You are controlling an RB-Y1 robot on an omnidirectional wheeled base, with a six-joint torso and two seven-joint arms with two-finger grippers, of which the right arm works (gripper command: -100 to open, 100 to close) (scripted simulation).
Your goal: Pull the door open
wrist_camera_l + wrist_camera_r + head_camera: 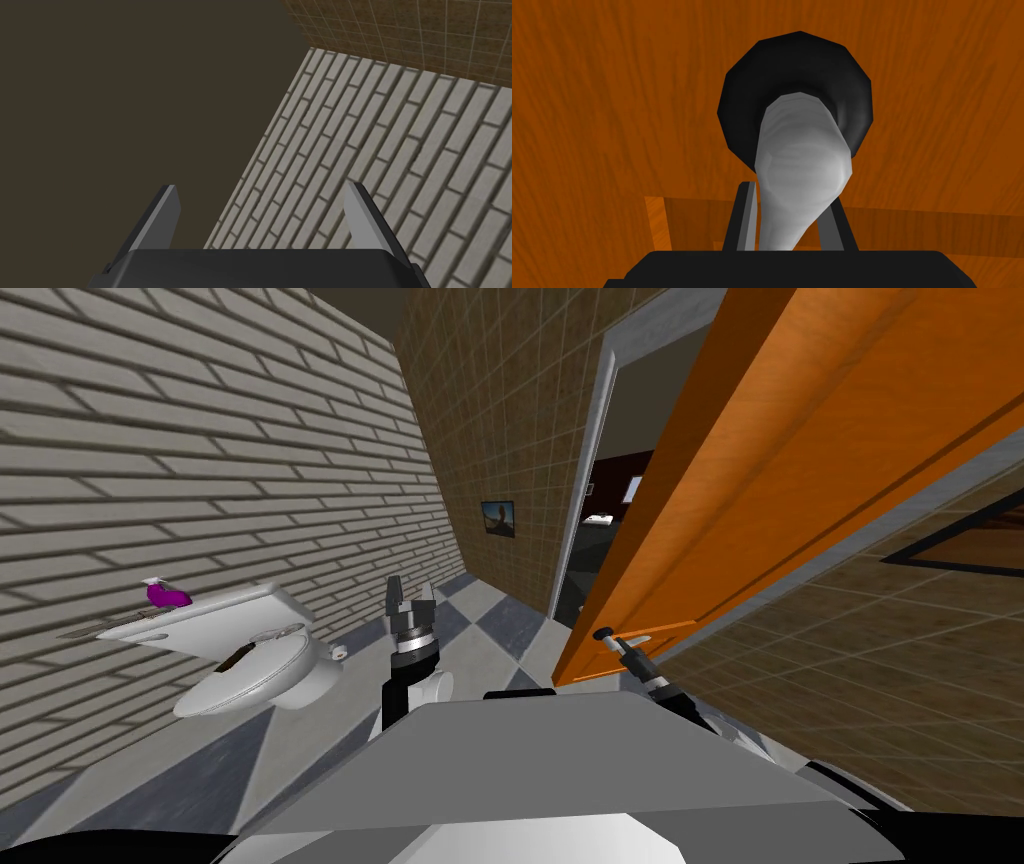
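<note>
An orange wooden door point(760, 478) stands partly open on my right, swung into the room, with a gap beside its grey frame point(585, 478). Its grey lever handle point(797, 175) sits on a black round rose point(797, 75). My right gripper point(789, 220) is shut on the handle, one finger pressing each side. In the head view the right gripper point(622, 645) meets the handle point(632, 640) at the door's lower edge. My left gripper point(260, 215) is open and holds nothing; it stands upright in front of my chest point(408, 598).
A white toilet point(265, 673) stands at the left against the brick wall, with a purple bottle point(165, 595) on its tank. The floor is checkered grey tile point(500, 628). A small picture point(498, 517) hangs on the tiled far wall. Through the gap a further room shows.
</note>
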